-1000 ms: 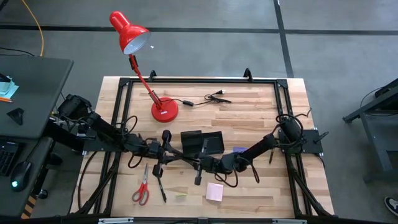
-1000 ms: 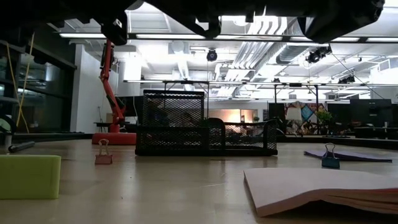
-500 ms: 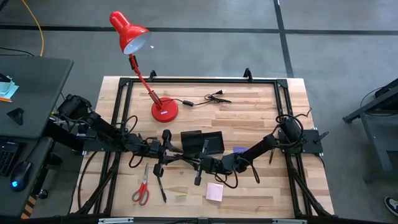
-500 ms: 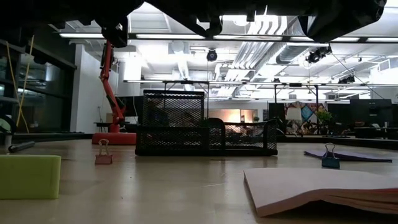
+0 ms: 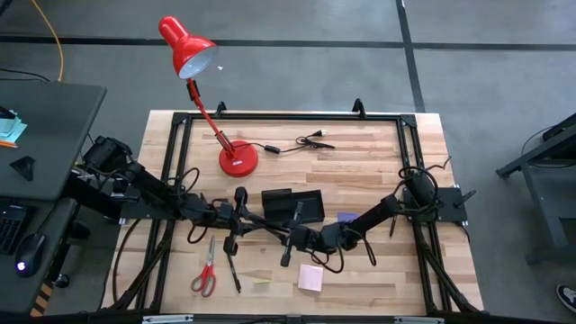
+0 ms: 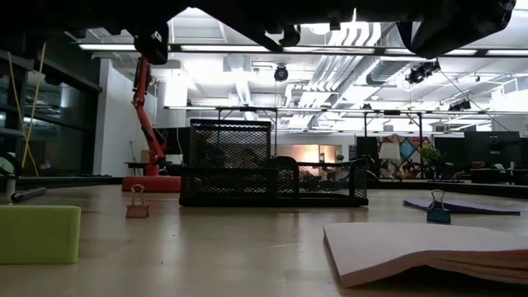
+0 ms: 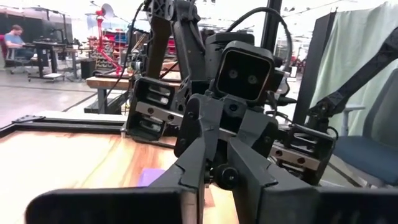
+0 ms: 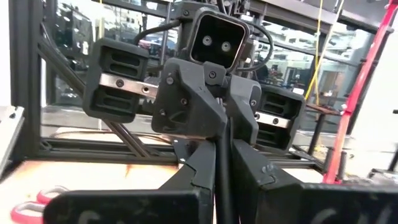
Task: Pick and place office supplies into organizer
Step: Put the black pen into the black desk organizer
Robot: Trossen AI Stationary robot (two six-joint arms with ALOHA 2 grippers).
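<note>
- Thin black pen (image 8: 225, 180) sits clamped between the closed fingers of the right gripper (image 7: 214, 175). It is held above the wooden table (image 5: 378, 153), just in front of the black wire-mesh desk organizer (image 5: 304, 205).
- Facing it tip to tip is the left gripper (image 8: 222, 155), which meets the pen's far end. I cannot tell whether it has a hold on the pen.
- This looks like a hand-over or a re-grip of the pen before it goes into the organizer.
- To do it well, only one gripper should let go, and only once the other clearly has the pen pinched near its middle.
- The carrying arm should then bring the pen upright over the organizer's tall mesh cup, lower it tip first below the rim, and open there.
- The organizer is close behind the grippers, so the move should be short and slow to avoid knocking its wall.
- Red-handled scissors (image 5: 205, 275), a pale pink sticky-note pad (image 5: 310, 277) and a small purple pad (image 5: 345, 217) lie out on the table, not yet stowed.
- From above, the two wrists cover the pen almost wholly. A short dark piece just below them may be the pen or part of a finger.
- From table height the arms are only dark shapes along the upper edge, and the pen does not show.
- What already lies inside the organizer cannot be made out through the mesh.
</note>
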